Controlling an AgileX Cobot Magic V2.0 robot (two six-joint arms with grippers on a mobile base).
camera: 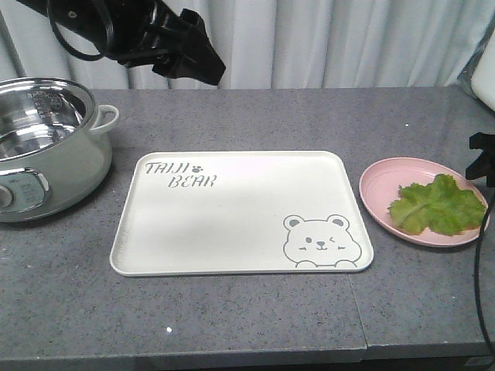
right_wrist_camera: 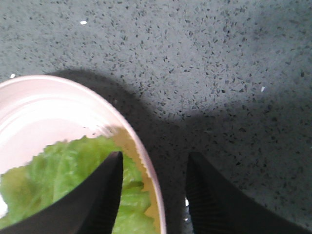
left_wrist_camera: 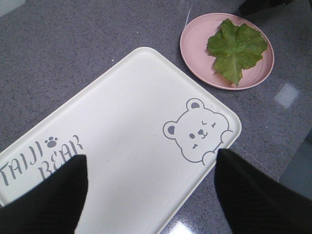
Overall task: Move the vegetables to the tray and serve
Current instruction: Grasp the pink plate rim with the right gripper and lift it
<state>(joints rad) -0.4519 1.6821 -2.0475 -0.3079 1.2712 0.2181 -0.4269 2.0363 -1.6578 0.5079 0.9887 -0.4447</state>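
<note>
The vegetables (camera: pixel 438 205), green lettuce leaves, lie on a round pink plate (camera: pixel 384 179) at the right of the counter. The cream tray (camera: pixel 232 224) with the bear drawing lies flat in the middle, nothing on it. My right gripper (right_wrist_camera: pixel 153 195) is open and low over the plate's (right_wrist_camera: pixel 44 112) right rim, one finger above the lettuce (right_wrist_camera: pixel 63 170), the other above bare counter. It shows as a dark shape (camera: pixel 483 159) at the right edge. My left gripper (left_wrist_camera: pixel 151 195) hangs open high above the tray (left_wrist_camera: pixel 131 126), with the lettuce (left_wrist_camera: pixel 237 48) far ahead; it appears at top left (camera: pixel 189 58).
A pale green electric pot (camera: pixel 46 147) with a steel inner bowl stands at the counter's left. The grey speckled counter (camera: pixel 255 116) runs to a front edge near the bottom. White curtains hang behind. A cable (camera: pixel 481 294) drops along the right edge.
</note>
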